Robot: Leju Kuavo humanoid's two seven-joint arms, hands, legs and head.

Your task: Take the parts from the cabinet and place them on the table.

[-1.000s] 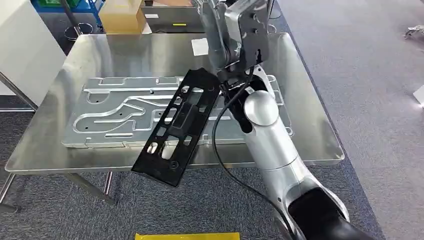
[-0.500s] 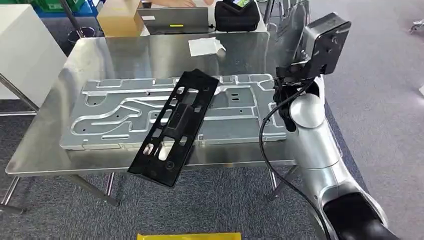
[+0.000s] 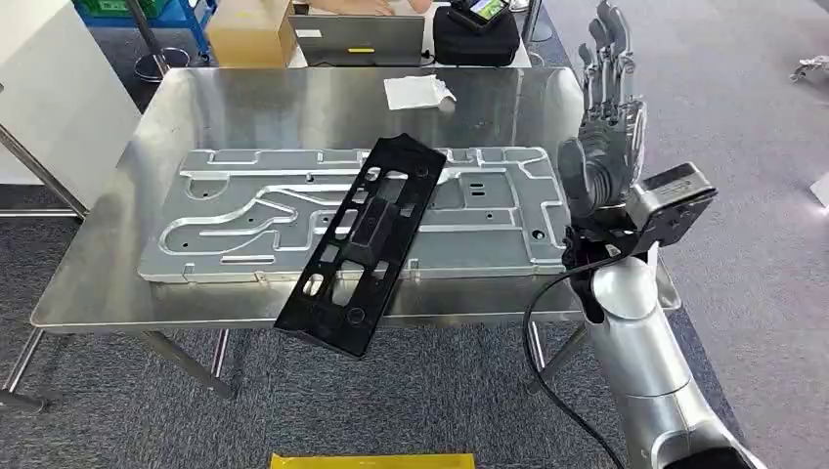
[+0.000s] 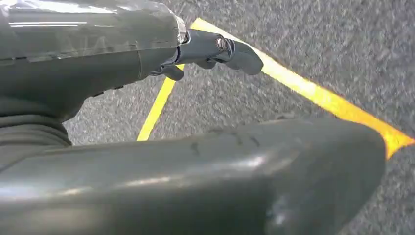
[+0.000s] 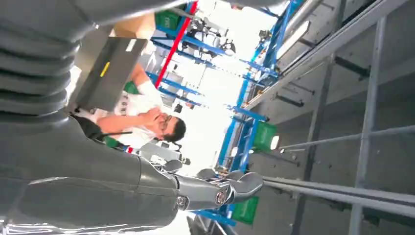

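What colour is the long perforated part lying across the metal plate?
Black, seen best in the head view.

Head view evenly lit, sharp; soft overhead glare on steel table [image 3: 293, 98] toward 12 o'clock. Right wrist view blown out at centre. Left wrist foreground blurred.

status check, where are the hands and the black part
Right hand open, raised beside table's right edge. Left hand hanging over floor, holding nothing. Black part lying tilted on silver plate, near end overhanging table. Nothing in the way.
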